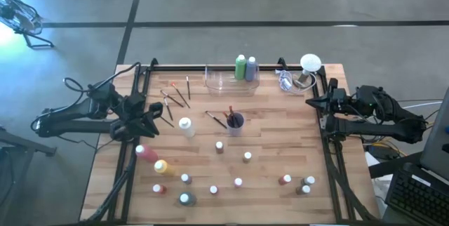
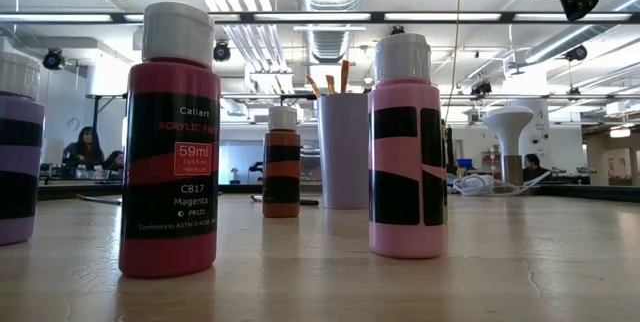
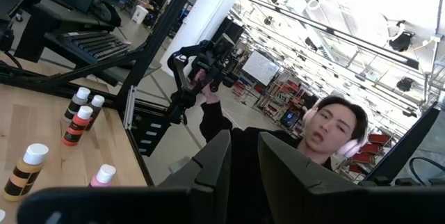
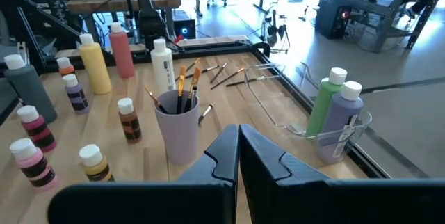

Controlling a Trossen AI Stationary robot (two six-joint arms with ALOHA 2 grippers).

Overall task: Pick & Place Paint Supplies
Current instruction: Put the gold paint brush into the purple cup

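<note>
Overhead, the left gripper (image 1: 156,116) sits near the table's (image 1: 280,142) left edge, beside loose paintbrushes (image 1: 175,97). Its fingers stand slightly apart with nothing visible between them. The right gripper (image 1: 312,102) waits at the right edge, jaws shut and empty. A clear tray (image 1: 223,81) at the far edge holds a green bottle (image 1: 240,67) and a purple bottle (image 1: 251,69). A cup (image 1: 235,121) with brushes stands mid-table, a tall white bottle (image 1: 186,126) near it. Small bottles are scattered across the near half.

At table height, a magenta bottle (image 2: 170,142) and a pink bottle (image 2: 405,147) stand upright in front, a brown bottle (image 2: 282,162) and the cup (image 2: 343,149) behind them.

From the left wrist, the two dark fingers (image 3: 214,158) show a narrow gap; a person (image 3: 327,137) sits beyond the table.

From the right wrist, the fingers (image 4: 226,151) meet, pointing at the cup (image 4: 179,130); the tray (image 4: 285,106) lies beside it.
</note>
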